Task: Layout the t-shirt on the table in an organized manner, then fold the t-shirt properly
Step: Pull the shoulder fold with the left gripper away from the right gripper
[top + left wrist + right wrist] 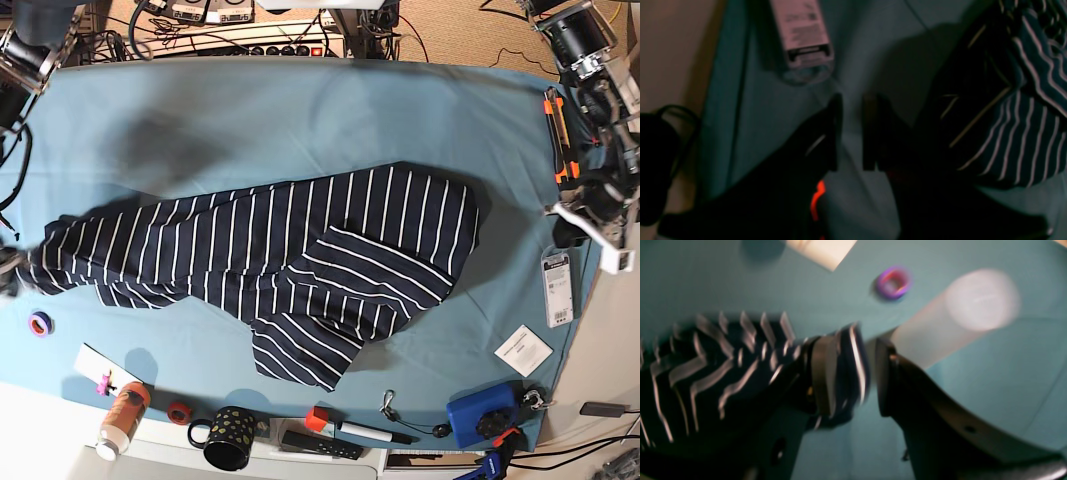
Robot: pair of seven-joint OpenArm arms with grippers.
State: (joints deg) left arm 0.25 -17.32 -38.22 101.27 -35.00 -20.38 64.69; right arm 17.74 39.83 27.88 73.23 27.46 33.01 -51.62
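Note:
The navy t-shirt [300, 250] with thin white stripes lies spread across the middle of the teal table [300, 110], one part folded over near the front. In the left wrist view my left gripper [853, 100] stands open over bare cloth, nothing between its fingers, with the t-shirt [1023, 133] off to its right. In the right wrist view, which is blurred, my right gripper [857, 341] has its jaws apart at the shirt's end. A fold of striped fabric [853, 370] lies on the table below the left finger [821, 373].
A white printed tag [801, 33] lies just beyond the left gripper. A purple tape ring [893, 282] and a pale bottle [957, 316] lie near the right gripper. Along the front edge stand a mug [230, 437], a blue box [480, 415] and a white card [523, 350].

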